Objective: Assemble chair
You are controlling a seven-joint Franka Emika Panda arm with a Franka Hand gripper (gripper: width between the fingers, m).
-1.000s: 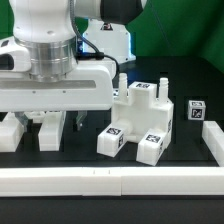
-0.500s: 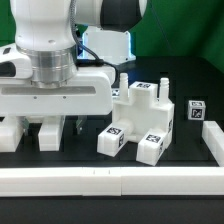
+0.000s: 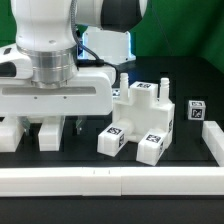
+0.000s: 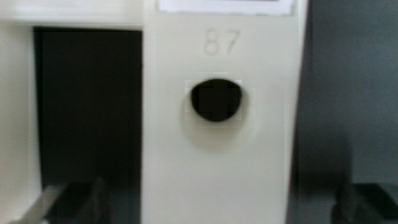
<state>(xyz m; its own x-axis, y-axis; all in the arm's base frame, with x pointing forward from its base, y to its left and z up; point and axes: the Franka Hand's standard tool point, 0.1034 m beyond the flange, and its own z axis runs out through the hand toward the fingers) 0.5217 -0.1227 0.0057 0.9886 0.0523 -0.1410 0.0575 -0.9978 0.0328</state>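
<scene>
Directly between the jaws, a white chair bar [image 4: 221, 60] with a round hole is standing, though whether they are pressing it cannot be told. Toward the exterior view's right of the arm [image 3: 45, 40], a joined cluster of tagged blocks [image 3: 140, 120] is resting on the black table [image 3: 88, 138], with a lone tagged cube [image 3: 196, 111] sitting apart beyond it and a plain white rail [image 3: 110, 182] lying in front.

This is a robotics lab bench. A large white robot arm [image 3: 45, 40] hangs over a matte black surface [image 3: 185, 150] edged by a plain white rail [image 3: 110, 182]. A green backdrop [image 3: 185, 40] stands behind. The blocky white chair pieces [image 3: 140, 120] carry black-and-white marker tags [image 3: 154, 139].
</scene>
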